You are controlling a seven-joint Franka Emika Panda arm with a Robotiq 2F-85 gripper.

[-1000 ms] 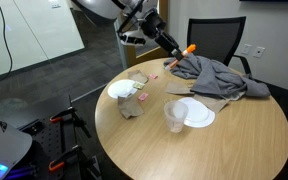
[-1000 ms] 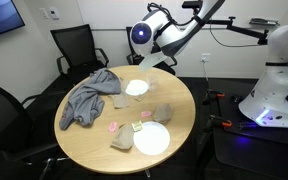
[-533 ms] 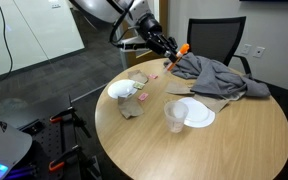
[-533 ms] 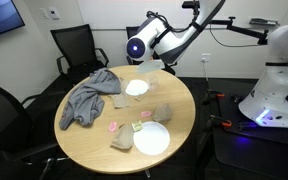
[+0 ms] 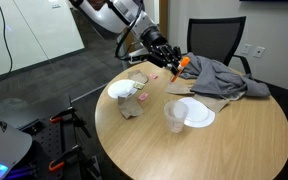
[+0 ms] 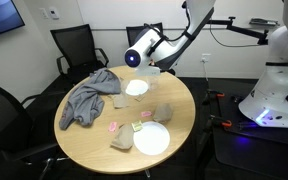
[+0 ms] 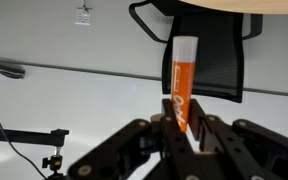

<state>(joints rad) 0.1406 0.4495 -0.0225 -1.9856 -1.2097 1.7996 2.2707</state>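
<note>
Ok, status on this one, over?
Gripper shut on orange marker. Marker aloft near table far edge. Grey cloth close beside it, contact unclear.

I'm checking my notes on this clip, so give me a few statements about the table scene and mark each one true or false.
The pincer is shut on an orange marker. True.
The grey cloth lies on the floor. False: it lies on the table.
A clear cup stands close to a white plate. True.
The table is square. False: it is round.
No chair is in the room. False: a black chair stands behind the table.
</note>
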